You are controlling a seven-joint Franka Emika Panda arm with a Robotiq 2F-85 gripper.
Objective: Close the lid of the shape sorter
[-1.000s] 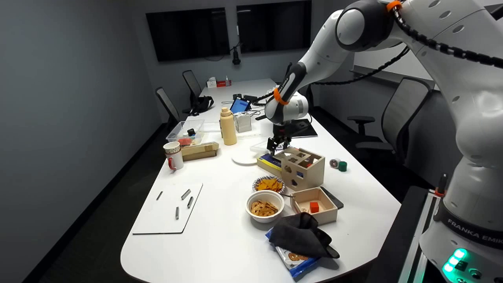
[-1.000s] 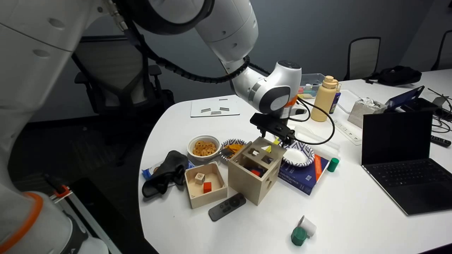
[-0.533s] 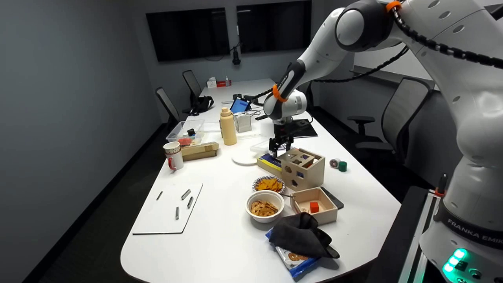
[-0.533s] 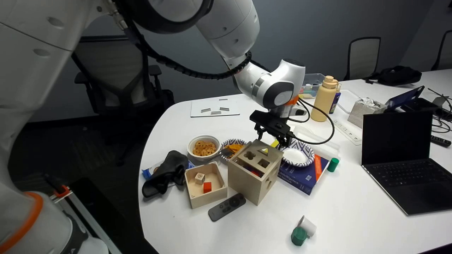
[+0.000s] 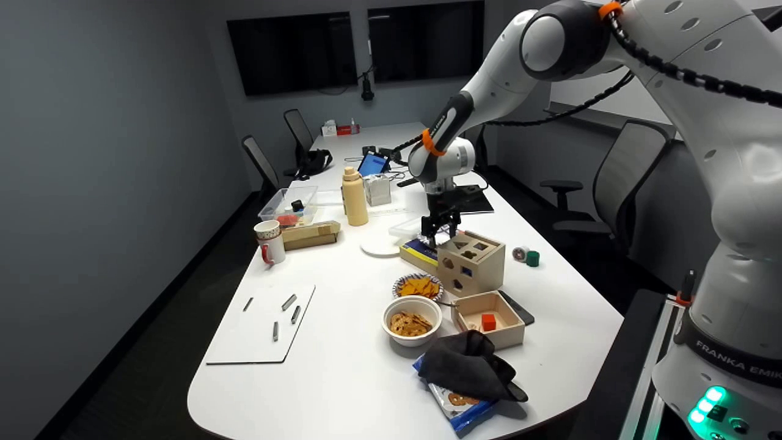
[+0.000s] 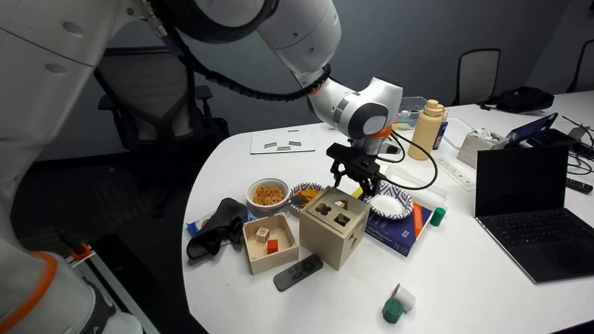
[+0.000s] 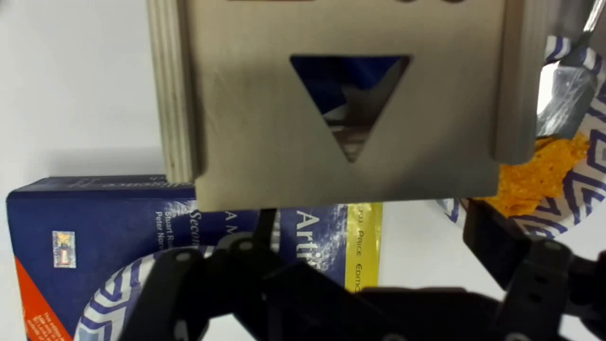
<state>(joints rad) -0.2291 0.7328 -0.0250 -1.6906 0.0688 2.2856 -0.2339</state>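
The shape sorter (image 5: pixel 482 278) is a pale wooden box on the table, also in an exterior view (image 6: pixel 320 239). Its lid (image 6: pixel 332 214) lies flat over the box top, between two side rails (image 7: pixel 173 94). The lid (image 7: pixel 255 118) has a triangle cut-out, and its edge on my gripper's side reaches past the rail ends in the wrist view. My gripper (image 6: pixel 353 188) is open, pointing down just beside that edge. In the wrist view its fingers (image 7: pixel 367 210) stand apart with nothing between them. Whether a finger touches the lid, I cannot tell.
A blue book (image 6: pixel 394 239) with a patterned plate (image 6: pixel 390 206) lies beside the box under my gripper. A chip plate (image 5: pixel 418 286), a snack bowl (image 5: pixel 412 321), a wooden tray (image 5: pixel 516 336) and a remote (image 6: pixel 298 272) surround it. A laptop (image 6: pixel 524 208) stands farther off.
The lid has slid across the box top, away from my gripper, covering the gap where red showed inside. My gripper has moved slightly toward the box along with it.
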